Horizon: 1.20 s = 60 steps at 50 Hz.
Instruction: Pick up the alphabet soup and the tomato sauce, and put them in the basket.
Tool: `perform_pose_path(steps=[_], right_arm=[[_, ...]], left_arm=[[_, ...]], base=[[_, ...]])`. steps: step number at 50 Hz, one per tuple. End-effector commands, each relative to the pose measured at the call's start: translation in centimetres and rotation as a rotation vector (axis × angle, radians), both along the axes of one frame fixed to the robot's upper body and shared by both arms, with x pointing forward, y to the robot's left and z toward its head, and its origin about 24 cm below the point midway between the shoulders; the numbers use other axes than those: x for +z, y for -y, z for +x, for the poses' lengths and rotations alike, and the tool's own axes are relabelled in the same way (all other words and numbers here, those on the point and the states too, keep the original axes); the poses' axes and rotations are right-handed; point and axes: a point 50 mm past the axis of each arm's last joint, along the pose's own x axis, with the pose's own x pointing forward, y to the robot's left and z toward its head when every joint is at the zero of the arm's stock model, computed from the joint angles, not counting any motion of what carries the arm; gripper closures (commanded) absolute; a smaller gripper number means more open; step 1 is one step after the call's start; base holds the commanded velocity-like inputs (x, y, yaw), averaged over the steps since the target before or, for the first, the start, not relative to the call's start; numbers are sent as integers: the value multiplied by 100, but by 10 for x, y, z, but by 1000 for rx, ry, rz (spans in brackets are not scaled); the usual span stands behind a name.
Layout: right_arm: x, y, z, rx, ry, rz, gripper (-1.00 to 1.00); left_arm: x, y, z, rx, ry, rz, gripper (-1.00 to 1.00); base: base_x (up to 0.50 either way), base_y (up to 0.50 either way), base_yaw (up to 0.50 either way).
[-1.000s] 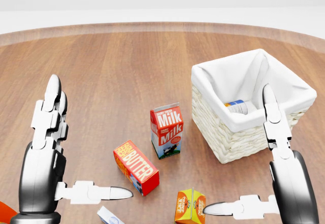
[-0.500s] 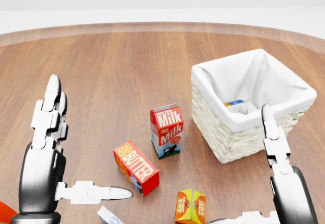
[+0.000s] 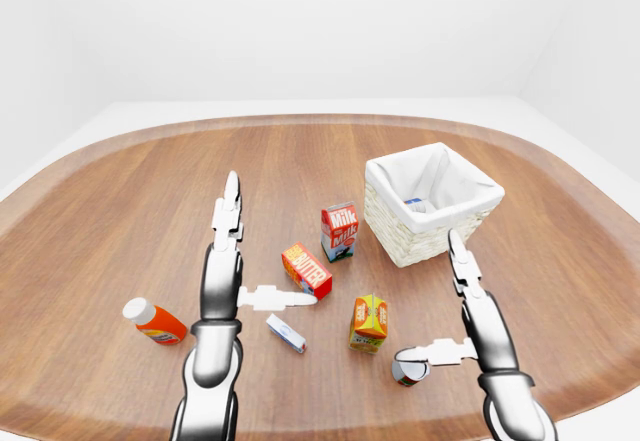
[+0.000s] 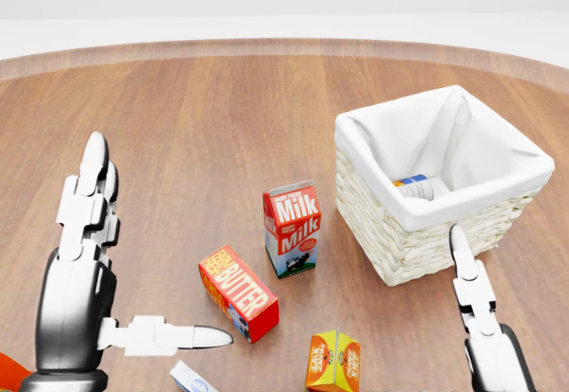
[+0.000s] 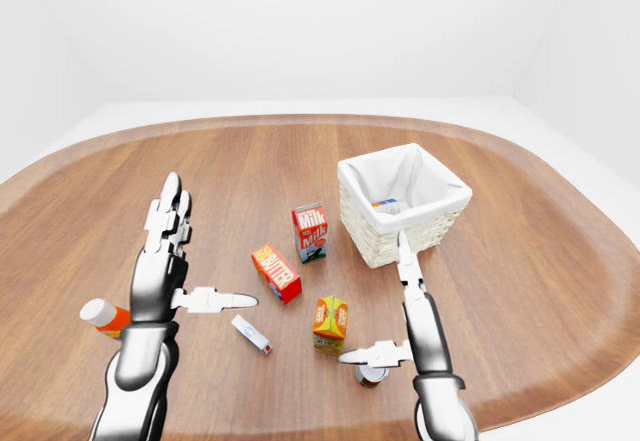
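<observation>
A wicker basket (image 4: 402, 252) with a white cloth lining stands at the right. Inside it lies a can with a blue and orange label (image 4: 414, 185), probably the alphabet soup. A dark red can (image 3: 408, 369), probably the tomato sauce, stands near the table's bottom edge in the left-eye view. My right hand (image 3: 432, 301) is open beside it. Its thumb reaches left over the top of the can and its fingers point up towards the basket. At the left my left hand (image 4: 156, 245) is open and empty, fingers raised, thumb pointing at the butter box.
A milk carton (image 4: 292, 229) stands left of the basket. Below it lie a red butter box (image 4: 238, 292) and an orange juice carton (image 4: 333, 363). A small white and blue box (image 3: 286, 333) and an orange bottle with a white cap (image 3: 155, 323) lie near my left arm.
My right hand has dropped towards the bottom of the head view, and its thumb has left that view. The left hand and the objects have not moved.
</observation>
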Motion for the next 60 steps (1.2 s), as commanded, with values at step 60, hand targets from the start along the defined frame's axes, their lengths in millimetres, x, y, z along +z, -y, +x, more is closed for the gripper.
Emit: perform_pose_path(steps=[60], right_arm=[[-66, 9, -21, -92, -294, -19, -100]], left_arm=[[0, 0, 0, 1, 2, 4, -100]], base=[[0, 0, 0]])
